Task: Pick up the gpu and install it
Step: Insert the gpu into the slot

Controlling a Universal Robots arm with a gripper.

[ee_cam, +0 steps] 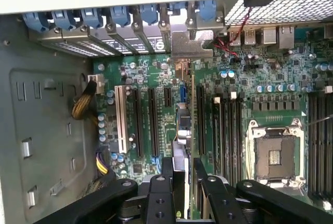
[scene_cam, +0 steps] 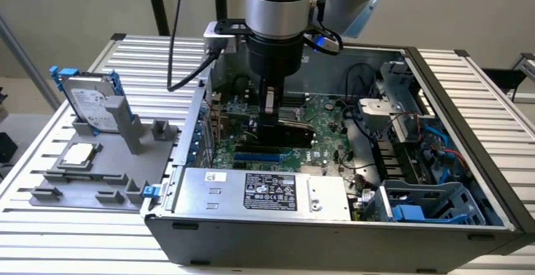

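Seating seems in hand: jaws clamped on the gpu, edge-on between them over the motherboard, which likely needs straight, even pressure.

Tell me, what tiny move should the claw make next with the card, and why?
Probably a gentle push straight down. The claw is shut on the gpu, which stands on edge over the motherboard slots, its silver bracket at the back openings of the case. Whether it is fully seated, I cannot tell.
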